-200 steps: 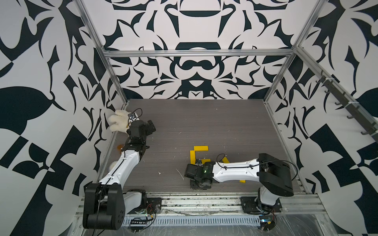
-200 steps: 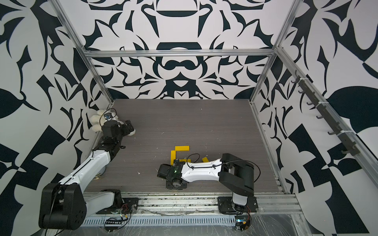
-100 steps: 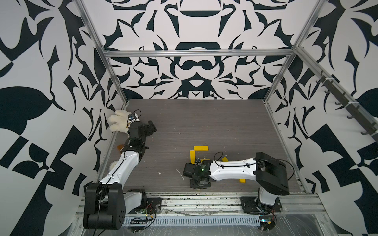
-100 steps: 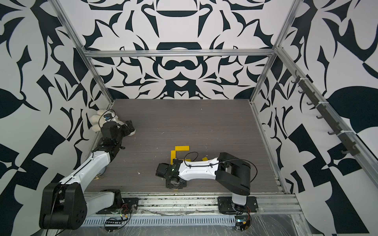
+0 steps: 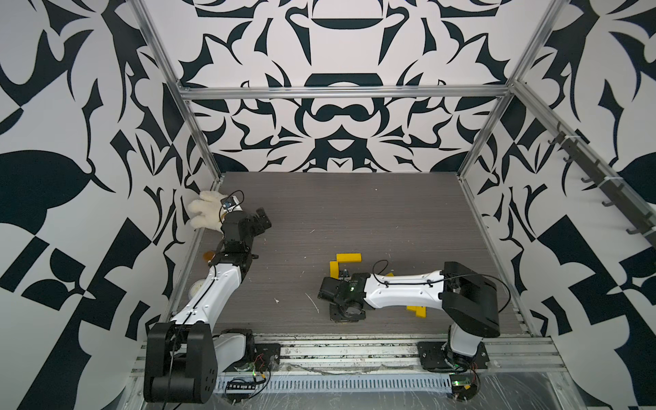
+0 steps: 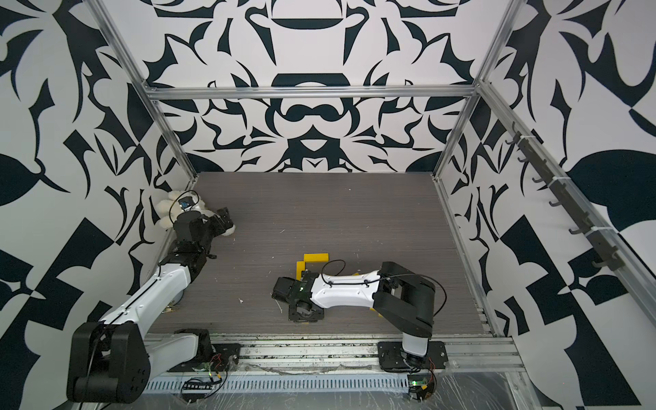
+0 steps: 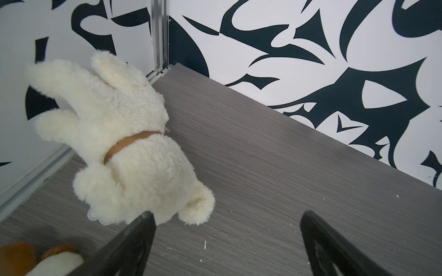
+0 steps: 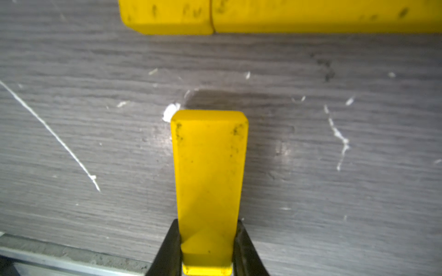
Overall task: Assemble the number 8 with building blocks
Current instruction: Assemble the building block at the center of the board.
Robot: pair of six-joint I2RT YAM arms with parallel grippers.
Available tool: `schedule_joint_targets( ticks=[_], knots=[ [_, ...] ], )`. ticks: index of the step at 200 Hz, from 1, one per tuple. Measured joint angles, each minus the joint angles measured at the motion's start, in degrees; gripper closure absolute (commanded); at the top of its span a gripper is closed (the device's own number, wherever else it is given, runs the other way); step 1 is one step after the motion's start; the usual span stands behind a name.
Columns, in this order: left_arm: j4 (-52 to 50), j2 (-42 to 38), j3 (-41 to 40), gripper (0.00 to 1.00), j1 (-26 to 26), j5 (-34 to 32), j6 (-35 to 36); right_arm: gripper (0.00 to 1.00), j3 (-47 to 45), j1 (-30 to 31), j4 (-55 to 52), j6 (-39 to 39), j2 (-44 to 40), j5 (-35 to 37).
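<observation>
My right gripper is shut on one yellow building block, held just above the grey floor, pointing at two more blocks that lie end to end. In both top views a flat block and a block at a right angle to it form a corner, with the right gripper just in front of them; its fingers are hidden there. My left gripper stands open and empty at the far left.
A white plush toy lies in the far left corner, close to one left finger. More yellow blocks lie partly under the right forearm. A brown object sits by the left wall. Patterned walls enclose the floor.
The right arm has shifted a little to the left with the block in its grip. The left arm has hardly moved.
</observation>
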Motion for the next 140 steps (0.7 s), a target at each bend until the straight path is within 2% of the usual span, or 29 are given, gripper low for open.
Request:
schedule_joint_targets(
  ticks=[140],
  knots=[
    [1.38,0.07,-1.16,0.01,0.28,-0.15,-0.22,0.95,3.65,-1.07,-1.6,-3.02,2.8,-0.2]
  ],
)
